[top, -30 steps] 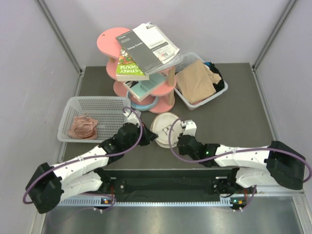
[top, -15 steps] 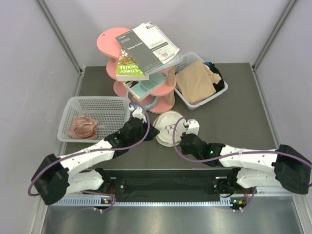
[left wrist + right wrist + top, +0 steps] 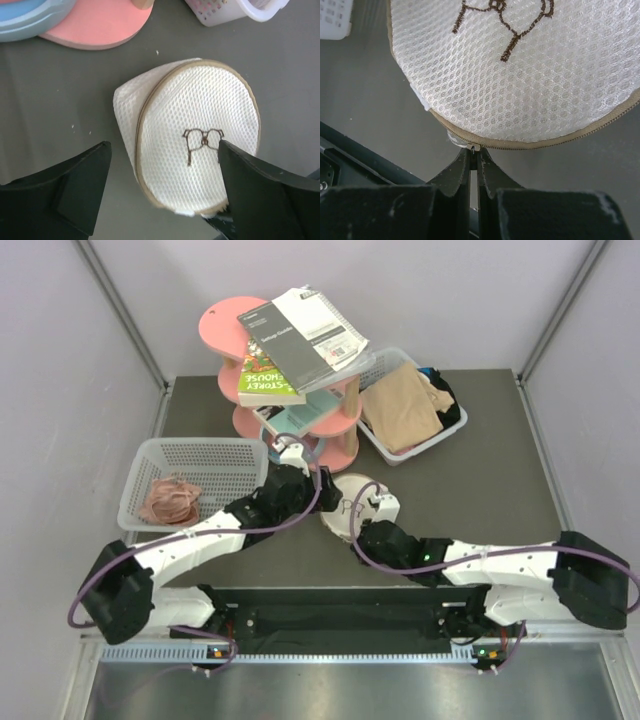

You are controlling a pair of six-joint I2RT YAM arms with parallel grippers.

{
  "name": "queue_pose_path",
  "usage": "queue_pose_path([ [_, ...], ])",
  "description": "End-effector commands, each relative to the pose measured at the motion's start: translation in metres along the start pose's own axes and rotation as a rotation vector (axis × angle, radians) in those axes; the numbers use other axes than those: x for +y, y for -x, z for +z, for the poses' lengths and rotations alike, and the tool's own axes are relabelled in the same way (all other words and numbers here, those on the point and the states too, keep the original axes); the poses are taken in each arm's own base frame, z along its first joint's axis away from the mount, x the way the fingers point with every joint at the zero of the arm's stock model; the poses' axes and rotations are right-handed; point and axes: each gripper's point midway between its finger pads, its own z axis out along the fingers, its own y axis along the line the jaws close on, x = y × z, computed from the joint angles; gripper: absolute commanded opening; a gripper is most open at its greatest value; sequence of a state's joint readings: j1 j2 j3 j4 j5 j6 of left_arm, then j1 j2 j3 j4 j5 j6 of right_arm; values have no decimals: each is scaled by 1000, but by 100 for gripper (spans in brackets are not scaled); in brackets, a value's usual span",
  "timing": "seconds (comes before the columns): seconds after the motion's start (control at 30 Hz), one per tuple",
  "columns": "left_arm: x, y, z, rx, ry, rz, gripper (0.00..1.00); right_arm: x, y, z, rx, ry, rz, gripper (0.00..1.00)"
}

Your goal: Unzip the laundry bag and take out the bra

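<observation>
The laundry bag [image 3: 345, 498] is a round cream mesh pouch with a dark bra outline, standing tilted on the grey table. My left gripper [image 3: 165, 197] is open, its two black fingers [image 3: 70, 190] standing either side of the bag's [image 3: 200, 130] lower edge without gripping it. From the near side my right gripper [image 3: 475, 152] is shut on the small zipper pull [image 3: 475, 147] on the tan zipper band at the bag's [image 3: 520, 75] rim. The bra is hidden; nothing of it shows outside the bag.
A pink tiered stand [image 3: 295, 370] stacked with books rises just behind the bag; its base [image 3: 100, 22] lies close. A white mesh basket [image 3: 225, 455] with a pinkish-brown bundle [image 3: 170, 500] sits left. A white tray [image 3: 452, 425] with tan cloth [image 3: 400, 405] sits at the back right.
My left gripper has opened and the left arm has reached forward to the bag. The bag has shifted slightly. The right gripper keeps hold of the zipper pull.
</observation>
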State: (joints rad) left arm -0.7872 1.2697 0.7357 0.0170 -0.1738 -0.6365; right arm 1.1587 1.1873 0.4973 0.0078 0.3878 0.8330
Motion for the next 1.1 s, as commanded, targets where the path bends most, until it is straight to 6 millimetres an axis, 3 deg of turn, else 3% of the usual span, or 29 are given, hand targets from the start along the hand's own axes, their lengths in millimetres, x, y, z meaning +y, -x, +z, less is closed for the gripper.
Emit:
queue_pose_path([
  [0.0, 8, -13, -23, 32, 10, -83, 95, 37, 10, 10, -20, 82, 79, 0],
  [0.23, 12, -38, -40, 69, -32, -222, 94, 64, 9, 21, -2, 133, 72, 0],
  [0.57, 3, -53, -30, 91, -114, -286, 78, 78, 13, 19, -20, 178, 90, 0],
  [0.7, -1, -53, -25, 80, -136, -303, 66, 78, 11, 19, -15, 179, 86, 0],
  [1.03, -2, -54, -22, 74, -144, -315, 18, 75, 9, 19, -13, 171, 84, 0],
  [1.07, -1, -54, -22, 73, -141, -317, 9, 74, 8, 18, -12, 171, 84, 0],
])
